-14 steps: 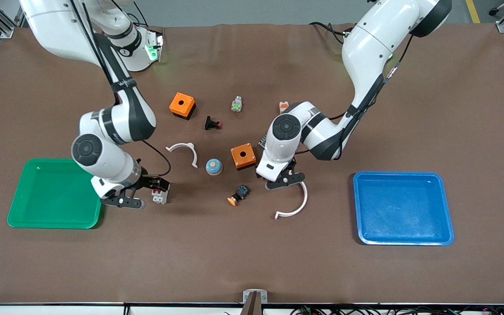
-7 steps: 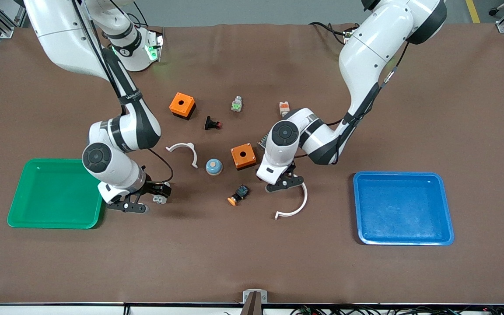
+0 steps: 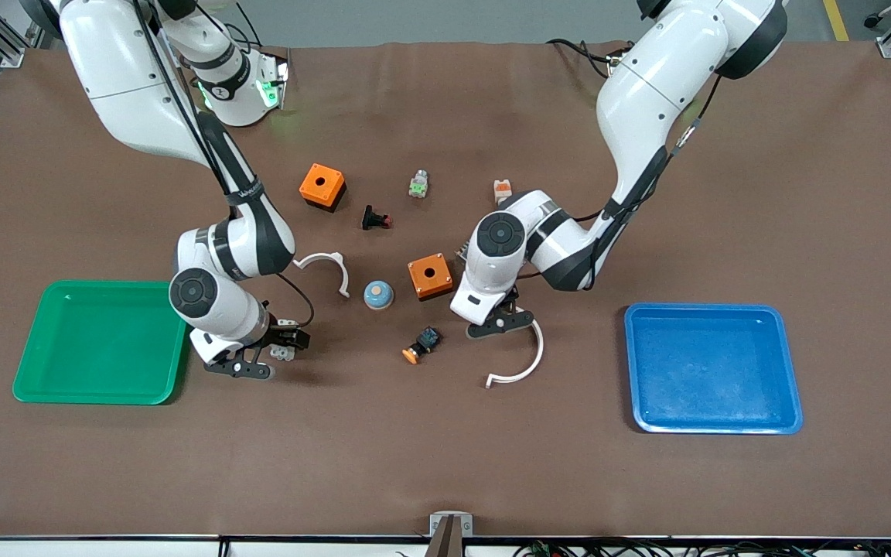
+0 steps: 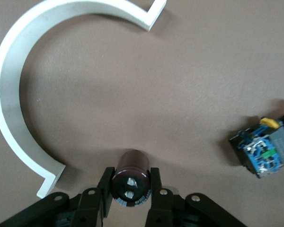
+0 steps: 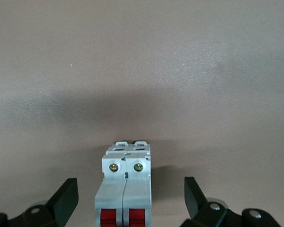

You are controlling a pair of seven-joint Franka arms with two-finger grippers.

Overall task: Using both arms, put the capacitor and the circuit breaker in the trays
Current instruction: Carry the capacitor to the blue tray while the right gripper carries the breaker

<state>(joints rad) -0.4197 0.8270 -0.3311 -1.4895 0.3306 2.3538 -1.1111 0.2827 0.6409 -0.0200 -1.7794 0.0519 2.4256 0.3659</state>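
The capacitor (image 4: 130,184), a small dark cylinder with two pale terminals on its end, lies on the brown table between the fingers of my left gripper (image 4: 131,190). The fingers press against both its sides. In the front view this gripper (image 3: 498,321) is low over the table beside a white curved piece, and the capacitor is hidden under it. The circuit breaker (image 5: 126,189), white-grey with red levers, lies between the spread fingers of my right gripper (image 5: 130,191), with a gap on each side. In the front view the breaker (image 3: 285,353) sits beside the green tray, with the right gripper (image 3: 266,354) around it.
A green tray (image 3: 97,340) is at the right arm's end, a blue tray (image 3: 712,367) at the left arm's end. Between them lie two orange boxes (image 3: 322,186) (image 3: 430,276), two white curved pieces (image 3: 329,256) (image 3: 538,352), an orange-capped push button (image 3: 421,346) and a blue dome (image 3: 378,294).
My right arm has moved toward the circuit breaker, and its open fingers now straddle it. My left gripper has shifted slightly and stays low by the white curved piece.
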